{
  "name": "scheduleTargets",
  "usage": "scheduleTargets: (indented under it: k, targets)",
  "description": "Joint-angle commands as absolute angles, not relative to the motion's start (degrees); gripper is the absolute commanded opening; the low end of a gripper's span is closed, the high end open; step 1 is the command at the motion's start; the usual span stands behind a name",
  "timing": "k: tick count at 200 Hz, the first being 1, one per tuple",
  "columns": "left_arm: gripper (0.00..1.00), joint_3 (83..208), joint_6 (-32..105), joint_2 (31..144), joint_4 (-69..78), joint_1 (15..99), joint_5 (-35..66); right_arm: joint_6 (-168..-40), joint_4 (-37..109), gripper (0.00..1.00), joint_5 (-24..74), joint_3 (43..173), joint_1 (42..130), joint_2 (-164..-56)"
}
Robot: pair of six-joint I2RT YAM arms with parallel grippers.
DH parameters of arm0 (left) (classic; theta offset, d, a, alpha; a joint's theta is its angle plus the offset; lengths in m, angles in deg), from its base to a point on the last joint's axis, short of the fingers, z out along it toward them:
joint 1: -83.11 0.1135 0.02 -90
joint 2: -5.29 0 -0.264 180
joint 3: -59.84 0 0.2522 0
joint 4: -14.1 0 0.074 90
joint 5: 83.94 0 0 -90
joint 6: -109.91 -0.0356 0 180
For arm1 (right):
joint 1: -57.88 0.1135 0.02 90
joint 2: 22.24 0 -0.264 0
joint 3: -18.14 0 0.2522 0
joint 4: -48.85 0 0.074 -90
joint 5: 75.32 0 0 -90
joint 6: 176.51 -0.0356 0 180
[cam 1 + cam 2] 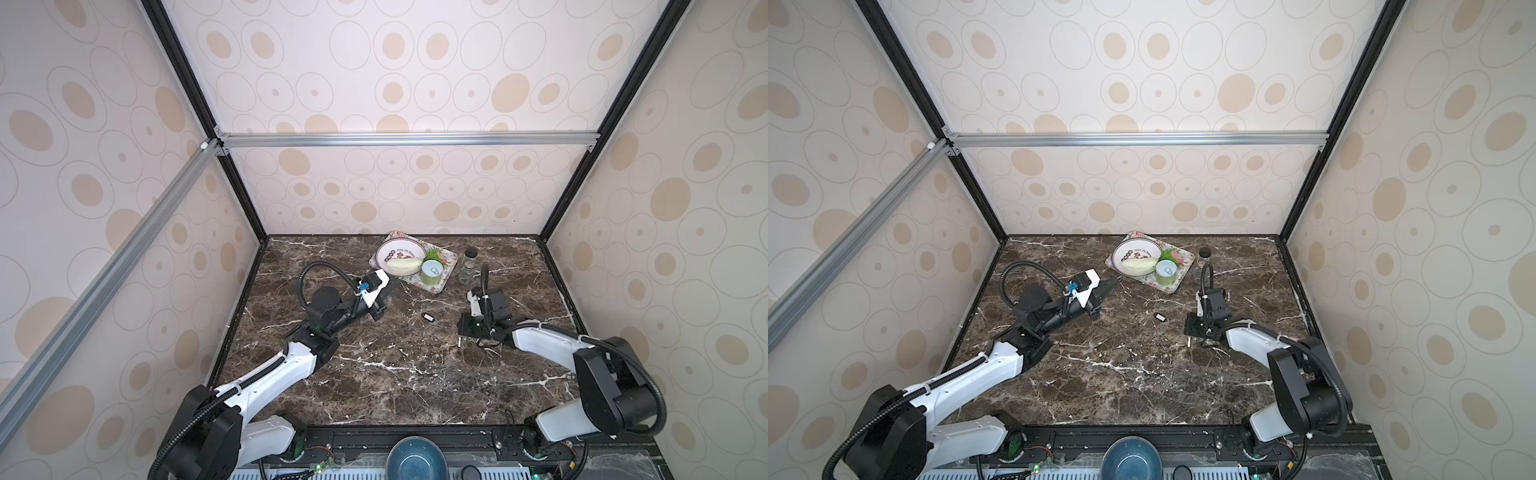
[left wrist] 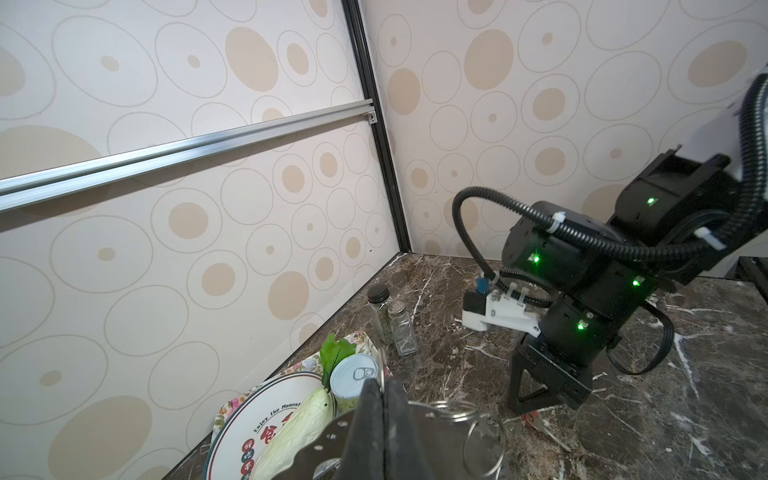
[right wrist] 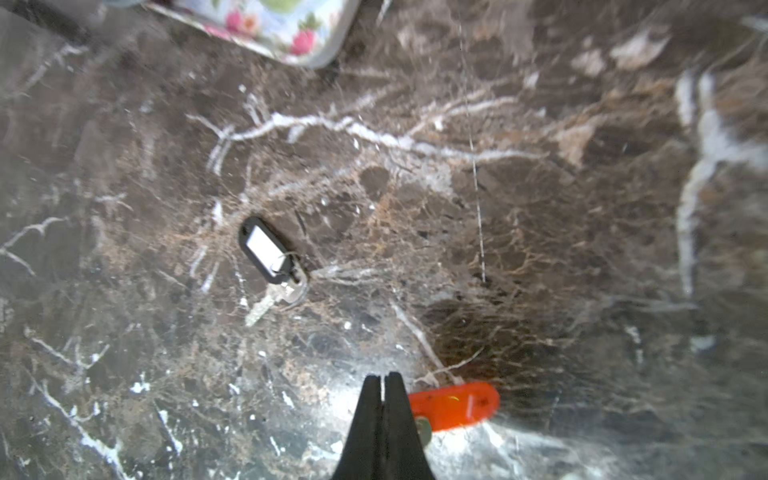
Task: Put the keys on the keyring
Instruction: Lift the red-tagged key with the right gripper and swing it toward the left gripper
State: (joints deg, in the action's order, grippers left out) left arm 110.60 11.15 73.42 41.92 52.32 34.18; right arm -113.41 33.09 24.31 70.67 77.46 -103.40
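Approach geometry was set by the red-tag key [image 3: 457, 405], which lay on the tabletop [image 1: 395, 374] against the tips of the right end effector [image 3: 382, 380], long axis crosswise to the fully closed jaws; whether they pinched it could not be told. The black-tag key [image 1: 427, 317], white label up, lay left of that end effector, nearer the right arm, angled far-left to near-right. The left end effector [image 2: 382, 390], left of centre, was clamped on the perforated grey keyring [image 2: 328, 436].

Black-tagged key [image 1: 427, 317], seemingly flat on marble table [image 1: 374, 374], floral tray [image 1: 449, 262] behind
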Motion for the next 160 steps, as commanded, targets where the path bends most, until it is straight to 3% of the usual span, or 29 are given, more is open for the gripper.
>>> scheduleTargets:
  k: [1, 43, 65, 81, 118, 160]
  targets:
    - [0.0, 111.6, 11.6, 72.7, 45.5, 52.6, 35.2, -112.0, 38.3, 0.0, 23.9, 68.8, 78.4, -96.1]
    - [0.0, 111.3, 12.1, 72.7, 46.2, 52.5, 36.4, -107.3, 49.5, 0.0, 19.6, 63.5, 83.3, -79.9]
    - [0.0, 111.4, 12.3, 72.8, 46.4, 52.5, 37.1, -106.2, 62.3, 0.0, 15.8, 58.1, 85.2, -73.6]
    - [0.0, 111.6, 12.7, 73.0, 46.6, 52.6, 38.1, -107.2, 71.0, 0.0, 14.4, 55.0, 85.4, -71.2]
    - [0.0, 112.6, 13.6, 73.7, 47.0, 52.5, 40.1, -106.9, 69.0, 0.0, 18.5, 57.9, 85.3, -68.0]
    - [0.0, 112.7, 13.9, 74.3, 47.2, 52.5, 42.4, -107.4, 81.7, 0.0, 18.3, 53.0, 85.3, -66.9]
